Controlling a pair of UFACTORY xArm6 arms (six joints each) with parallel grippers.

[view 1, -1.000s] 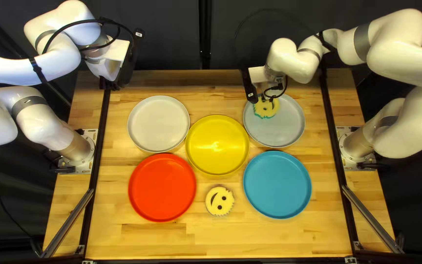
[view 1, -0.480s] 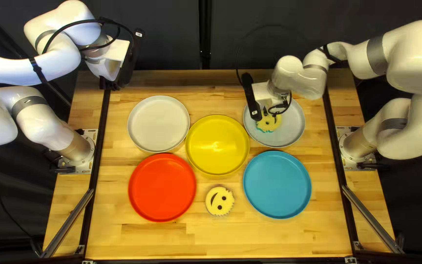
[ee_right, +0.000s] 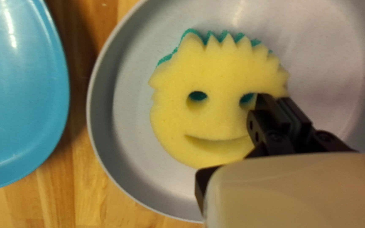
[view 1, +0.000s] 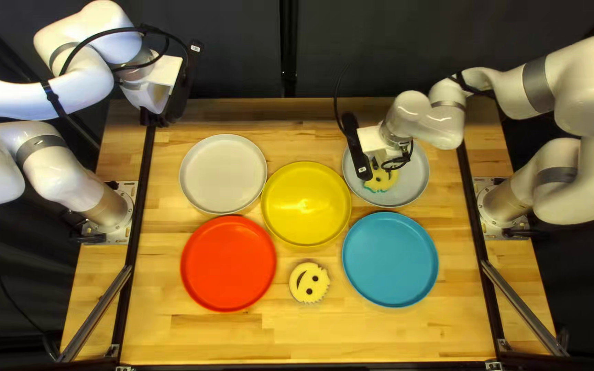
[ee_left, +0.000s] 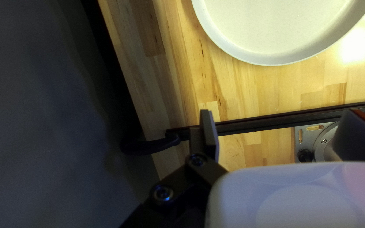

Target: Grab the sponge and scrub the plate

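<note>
Landmark: grey plate. Sponge was inside its rim, a little on the near side of its middle, yellow face up, teal backing underneath. Over the last second it had travelled from near the plate's far rim toward the near side; right gripper went along with it. Plate itself had not visibly shifted.

Right jaws: drawn close together, pinching a narrow strip of sponge between one eye hole and the outer edge. Most of the sponge spread out to one side of the hold.

Meaning for the task: pick-up done, scrubbing apparently under way, this looking like one stroke across the grey plate. Judged partway; how much surface had been covered, could not say. Nor could I tell how hard the sponge pressed.

Next move, my reading: reverse or curve the stroke, keep light downward pressure, stay inside the rim. Risk: an off-centre pinch might let the soft sponge swivel, fold or tear at the eye; too much push could slide the plate toward the blue plate, just beside it on the near side.

Left gripper: well apart from the grey plate, fingers spread, holding nothing.
</note>
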